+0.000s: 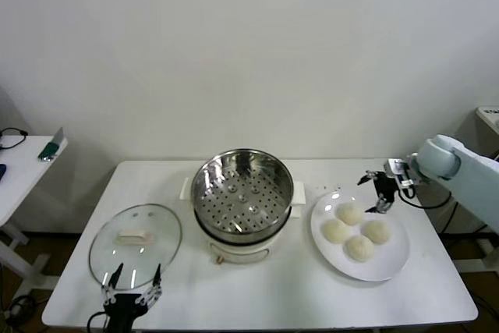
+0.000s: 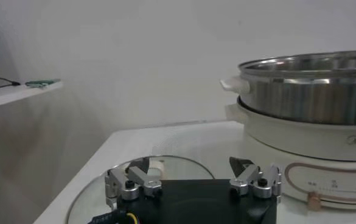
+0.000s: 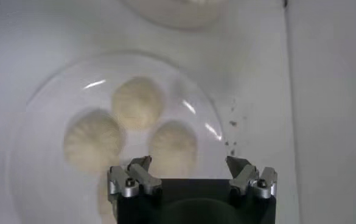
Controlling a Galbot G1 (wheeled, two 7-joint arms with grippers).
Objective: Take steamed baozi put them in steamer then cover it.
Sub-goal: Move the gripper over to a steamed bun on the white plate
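Note:
Several cream-white baozi (image 1: 349, 213) lie on a white plate (image 1: 394, 267) at the table's right; four of them show in the right wrist view (image 3: 138, 101). The steel steamer (image 1: 242, 191) stands empty on its white pot base at centre, and shows in the left wrist view (image 2: 314, 91). The glass cover (image 1: 135, 245) with its white handle lies flat at the left front, and shows in the left wrist view (image 2: 171, 167). My right gripper (image 1: 381, 193) is open above the plate's far right edge, over the baozi (image 3: 190, 164). My left gripper (image 1: 134, 280) is open at the cover's near edge (image 2: 190, 165).
A white side table (image 1: 23, 161) with a green object (image 1: 50, 149) stands at the far left. The table (image 1: 437, 302) ends close to the plate on the right. The pot base's control panel (image 2: 330, 185) faces front.

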